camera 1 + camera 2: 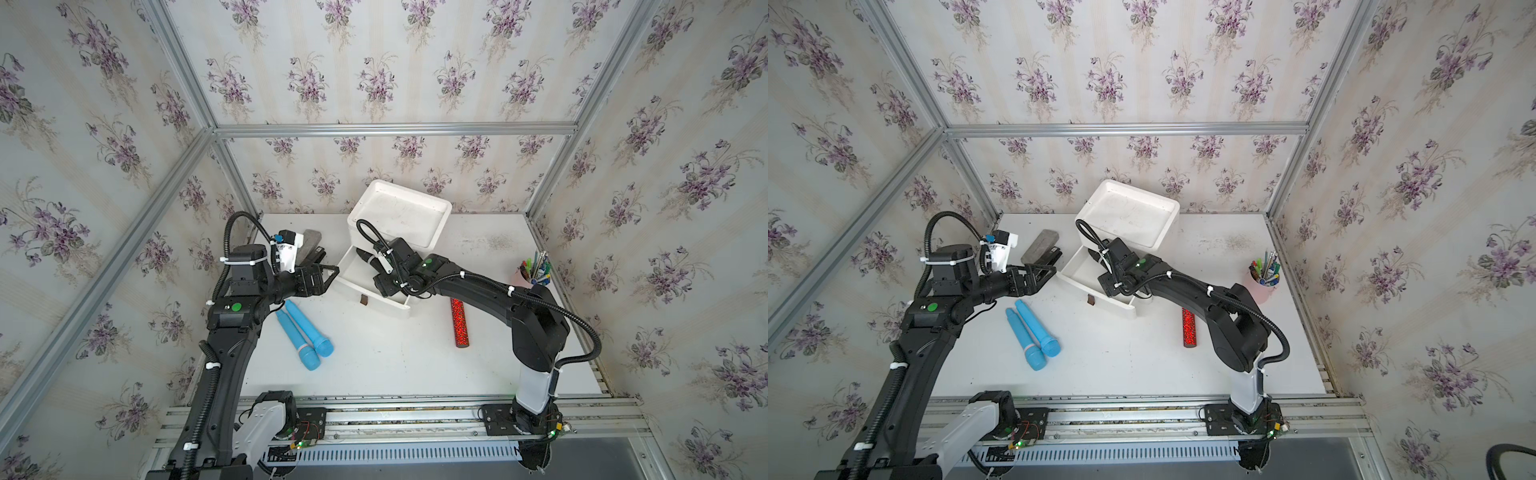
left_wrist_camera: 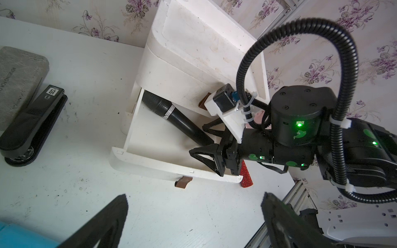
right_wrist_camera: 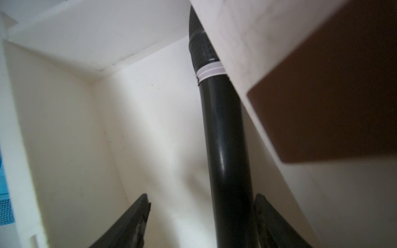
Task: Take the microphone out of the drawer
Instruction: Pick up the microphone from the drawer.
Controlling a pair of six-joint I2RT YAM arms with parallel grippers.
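A white drawer unit (image 1: 444,216) is seen toward the back of the table (image 1: 395,365), with its lower drawer (image 2: 150,163) pulled open and a small brown pull tab (image 2: 182,182) on the drawer's front. The black microphone (image 2: 182,120) is found lying inside this drawer, set diagonally on the floor, its ribbed head tucked partly under the unit and its smooth handle pointed toward the drawer's front. The right gripper (image 2: 197,139) is lowered into the drawer and is placed astride the handle: in the right wrist view one finger is seen just beside or touching the handle, while the other finger (image 3: 137,214) is held clearly apart from it, so the microphone is straddled by parted jaws but not clamped. The left gripper (image 1: 328,276) is held spread wide and empty just beside the drawer's outer corner, above the table. Two blue microphones (image 1: 305,326) are laid side by side on the table near the left arm. A red glittered cylinder (image 1: 459,324) is laid beside the right arm, and a cup of pens (image 1: 534,274) is stood further to that side. A black stapler (image 2: 32,128) and a grey case (image 2: 19,81) are seen beyond the left gripper.
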